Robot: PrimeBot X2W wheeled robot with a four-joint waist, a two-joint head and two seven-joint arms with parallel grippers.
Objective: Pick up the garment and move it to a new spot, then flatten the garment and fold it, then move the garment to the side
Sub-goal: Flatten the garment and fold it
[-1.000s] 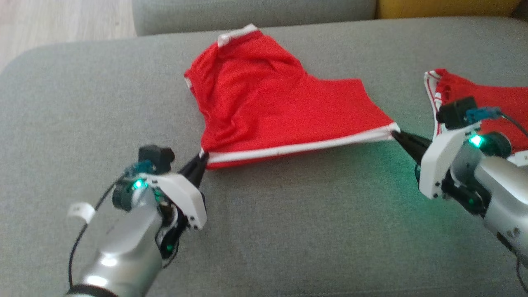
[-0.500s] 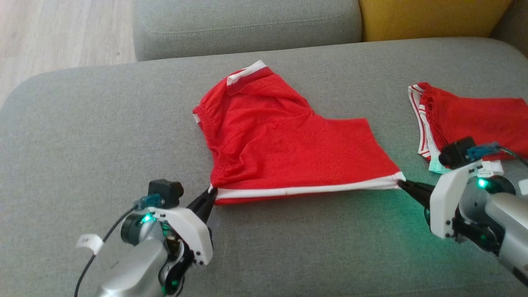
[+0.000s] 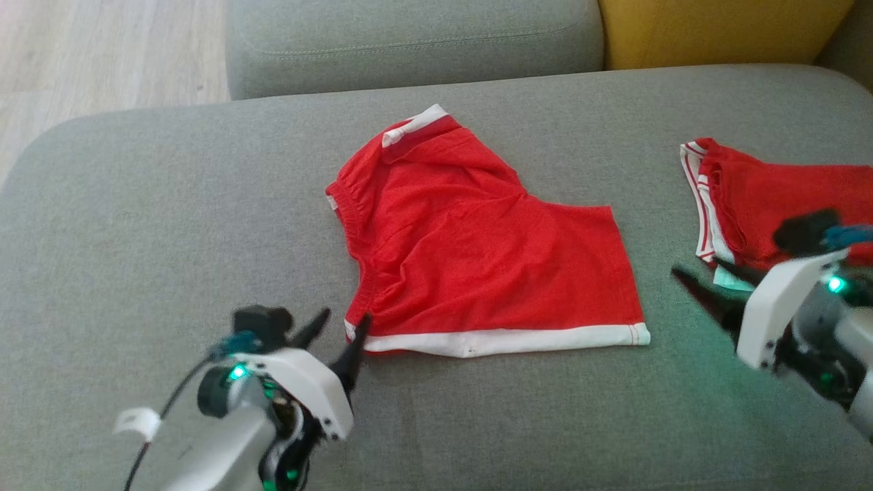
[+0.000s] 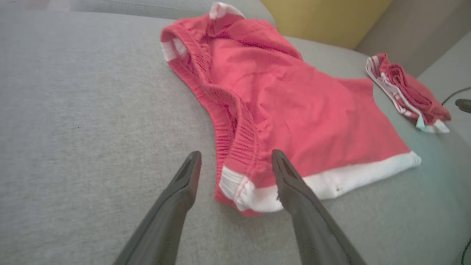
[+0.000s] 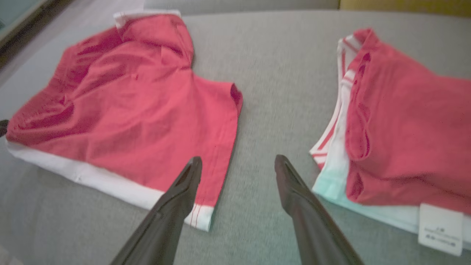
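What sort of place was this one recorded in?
Most likely a home living room: the work surface is a grey upholstered sofa seat, with a yellow cushion behind it and pale wood flooring beside it.

Grey cushion (image 3: 136,204) bears garment (image 3: 491,273); folded pile (image 3: 771,198) alongside

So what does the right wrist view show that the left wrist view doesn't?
Right wrist: the open right tool over bare sofa between the garments, and the printed label on the second garment. Left wrist: the open left tool straddling the red garment's hem corner, its ribbed waistband. Both: both red garments lying on the grey sofa.
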